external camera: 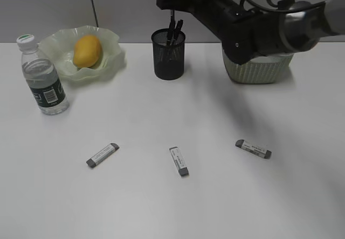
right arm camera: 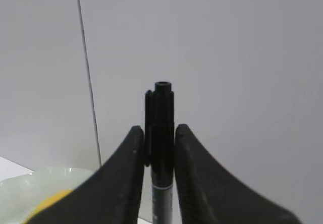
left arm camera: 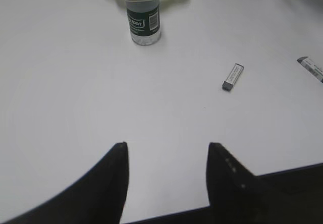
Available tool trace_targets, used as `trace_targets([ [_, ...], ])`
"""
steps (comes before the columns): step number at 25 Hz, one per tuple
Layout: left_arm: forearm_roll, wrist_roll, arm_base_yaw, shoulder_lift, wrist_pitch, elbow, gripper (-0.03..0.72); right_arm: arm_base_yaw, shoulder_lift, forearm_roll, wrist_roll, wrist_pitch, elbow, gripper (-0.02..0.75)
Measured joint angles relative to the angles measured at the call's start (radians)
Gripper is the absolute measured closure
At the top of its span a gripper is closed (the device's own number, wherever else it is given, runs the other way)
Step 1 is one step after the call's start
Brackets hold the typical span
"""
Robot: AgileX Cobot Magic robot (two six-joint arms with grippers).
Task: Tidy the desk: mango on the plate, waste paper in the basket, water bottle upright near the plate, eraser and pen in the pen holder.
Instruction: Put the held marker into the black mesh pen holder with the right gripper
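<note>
Exterior view gives me the scoreboard: the mango sits in the wavy green plate, and the water bottle stands upright just beside that plate, so I count both jobs as done. My right arm reaches across above the black mesh pen holder, and the right wrist view shows the right fingers pressed on either side of a black pen, which stands upright between them; from the exterior view its lower end looks already inside the holder, next to another dark pen, so I judge this drop is nearly finished. Three erasers still lie flat on the white worktop: one at the left, one in the middle, one at the right, all well apart. My left fingers are spread with nothing between them, over bare worktop. The basket is mostly hidden behind my arm; I can't tell whether the waste paper is in it, though none shows on the worktop. As I read it, the erasers are what's left.
</note>
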Motion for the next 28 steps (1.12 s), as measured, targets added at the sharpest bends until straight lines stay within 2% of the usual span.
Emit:
trace_targets([
  [6,0.000,0.000,0.000,0.000,0.000,0.000,0.306,0.000,0.084,0.000,-0.018,0.014,-0.068,0.523],
  [14,0.000,0.000,0.000,0.000,0.000,0.000,0.306,0.000,0.117,0.000,-0.019,0.048,-0.070,0.426],
  [17,0.000,0.000,0.000,0.000,0.000,0.000,0.306,0.000,0.094,-0.003,-0.019,0.104,-0.070,0.395],
  [21,0.000,0.000,0.000,0.000,0.000,0.000,0.306,0.000,0.018,-0.030,-0.019,0.321,-0.070,0.383],
  [28,0.000,0.000,0.000,0.000,0.000,0.000,0.306,0.000,-0.210,-0.044,-0.021,0.962,-0.072,0.382],
])
